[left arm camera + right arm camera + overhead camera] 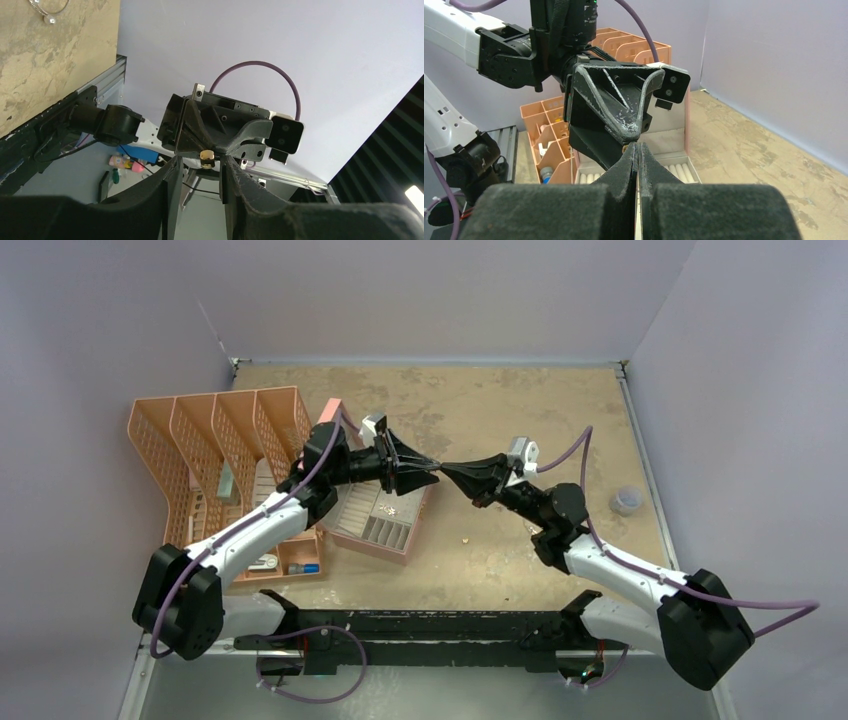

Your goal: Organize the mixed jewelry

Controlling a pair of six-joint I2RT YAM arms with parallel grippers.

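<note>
My two grippers meet tip to tip in the air above the table's middle. The right gripper is shut on a tiny gold-coloured ring, which sticks out of its tips. The left gripper stands open round that ring, with a small gap on each side of it. In the right wrist view only a gold speck shows beside the tips. More gold pieces lie in the pink jewelry box, and one lies loose on the table. A silvery wire hoop lies on the table.
A peach slotted file rack stands at the left, with a peach compartment tray holding a blue-capped tube in front of it. A small clear cup sits at the right. Purple walls enclose the table.
</note>
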